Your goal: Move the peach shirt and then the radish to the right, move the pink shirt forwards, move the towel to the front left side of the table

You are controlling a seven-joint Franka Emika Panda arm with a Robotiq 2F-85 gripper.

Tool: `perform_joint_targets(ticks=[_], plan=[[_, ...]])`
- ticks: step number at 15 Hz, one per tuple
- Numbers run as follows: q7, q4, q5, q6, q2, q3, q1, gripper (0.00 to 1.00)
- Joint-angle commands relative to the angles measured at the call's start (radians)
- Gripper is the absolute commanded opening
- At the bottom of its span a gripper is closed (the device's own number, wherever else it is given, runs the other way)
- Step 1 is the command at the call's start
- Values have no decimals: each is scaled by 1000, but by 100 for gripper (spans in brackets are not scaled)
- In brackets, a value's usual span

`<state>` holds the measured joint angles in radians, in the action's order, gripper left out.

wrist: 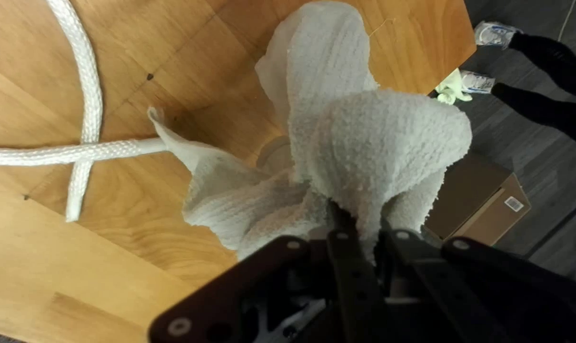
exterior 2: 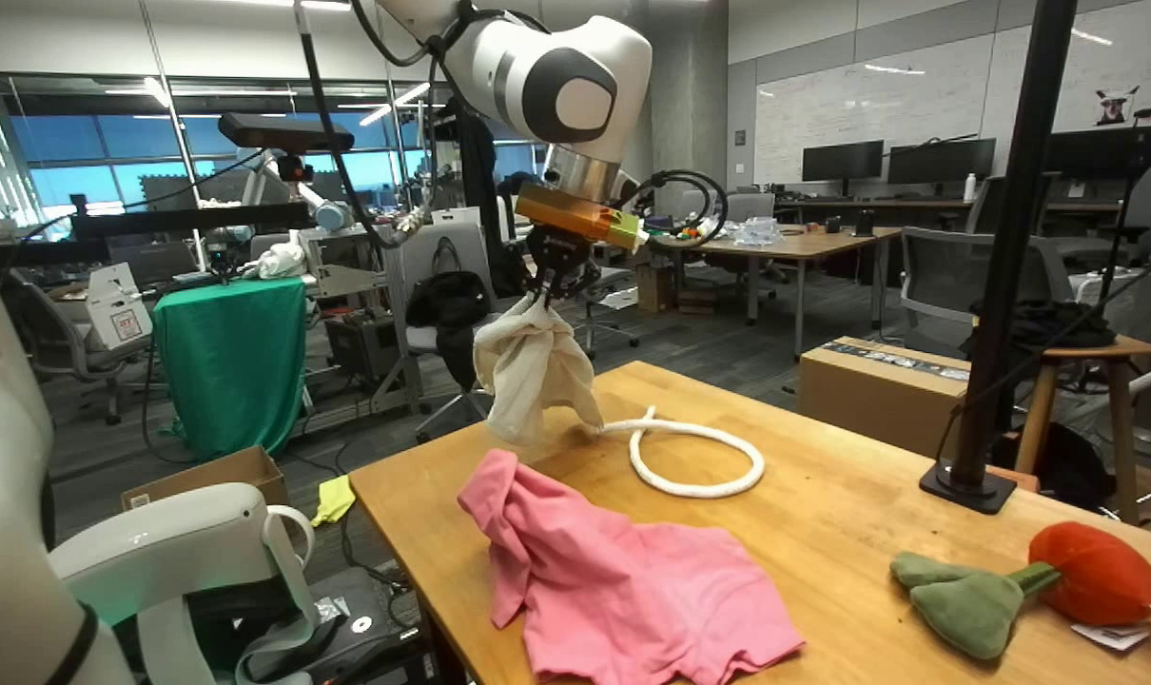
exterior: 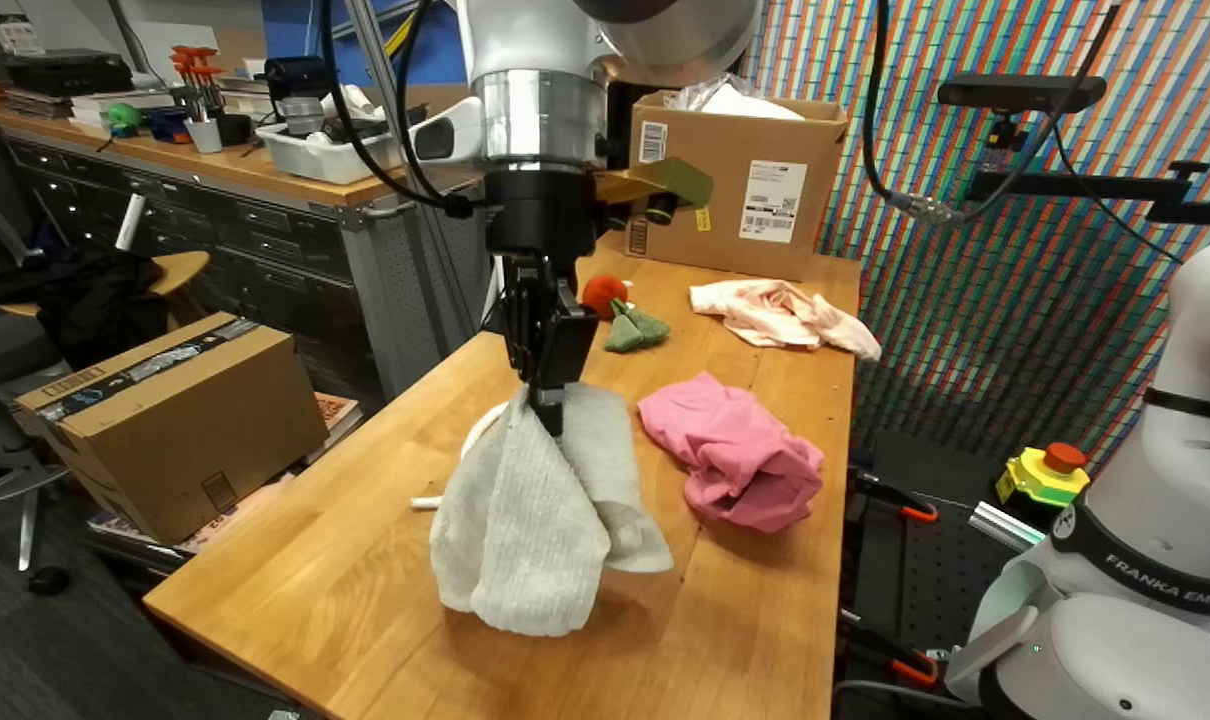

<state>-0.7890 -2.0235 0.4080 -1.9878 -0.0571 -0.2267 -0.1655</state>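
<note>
- a white rope (exterior 2: 699, 491) is lying in a loop, crossing itself near one end;
- a cardboard box (exterior: 710, 175) is standing open (a white label (exterior: 773, 201) showing on its side);
- a green cloth (exterior 2: 238, 366) is hanging in folds;
- a black pole (exterior 2: 1010, 247) is rising from a flat base (exterior 2: 956, 496).

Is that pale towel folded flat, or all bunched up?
Bunched up: in both exterior views the towel hangs from the tool, gathered at the grip and drooping in loose, uneven folds.
</note>
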Motion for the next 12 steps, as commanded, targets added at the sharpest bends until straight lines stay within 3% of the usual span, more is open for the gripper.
perform_joint_targets(ticks=[1, 12], plan=[[-8, -18, -11, 26, 72, -5, -20, 5], [-82, -50, 58, 122, 103, -4, -61, 5]])
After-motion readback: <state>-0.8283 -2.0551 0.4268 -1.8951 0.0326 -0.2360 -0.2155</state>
